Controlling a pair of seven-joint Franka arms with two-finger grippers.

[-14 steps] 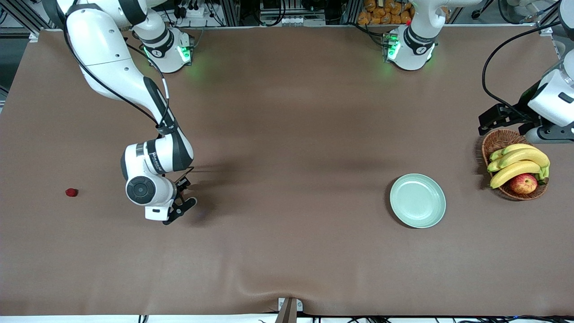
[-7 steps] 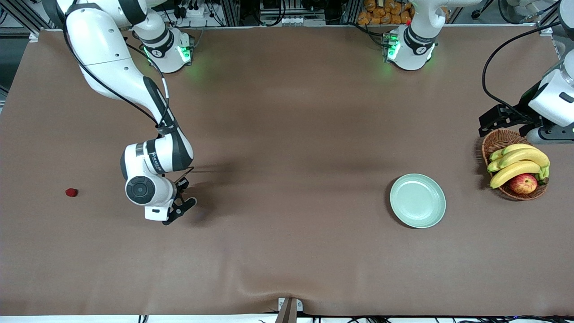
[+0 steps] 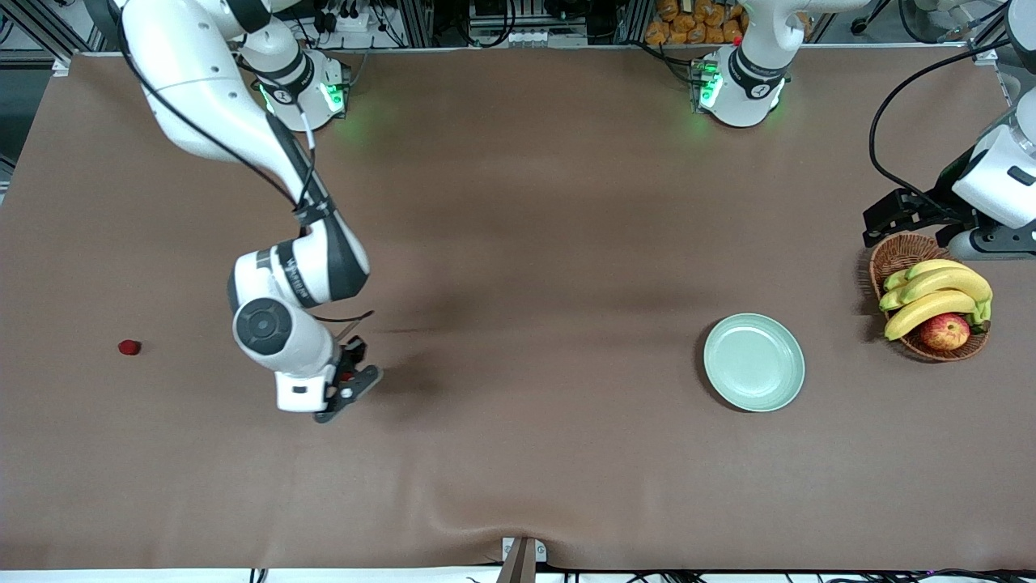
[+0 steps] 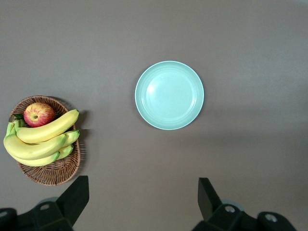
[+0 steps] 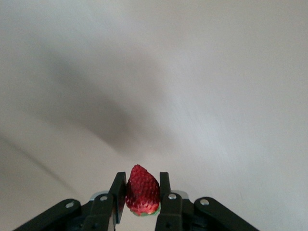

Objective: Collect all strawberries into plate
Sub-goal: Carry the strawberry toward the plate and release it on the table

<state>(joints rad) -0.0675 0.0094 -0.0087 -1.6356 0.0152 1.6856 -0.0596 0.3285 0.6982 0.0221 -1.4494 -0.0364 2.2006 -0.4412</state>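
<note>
My right gripper is shut on a small red strawberry, held between both fingers with its tip pointing outward, a little above the brown cloth at the right arm's end of the table. The berry shows as a red speck in the front view. A second strawberry lies on the cloth closer to that end's edge. The pale mint-green plate sits empty toward the left arm's end and also shows in the left wrist view. My left gripper waits open, high over the cloth beside the basket.
A brown wicker basket with bananas and a red-yellow apple stands beside the plate at the left arm's end. The brown cloth has a raised fold at the edge nearest the front camera.
My right gripper closed on the strawberry, rose off the cloth and shifted a little toward the plate. The left arm has not moved.
</note>
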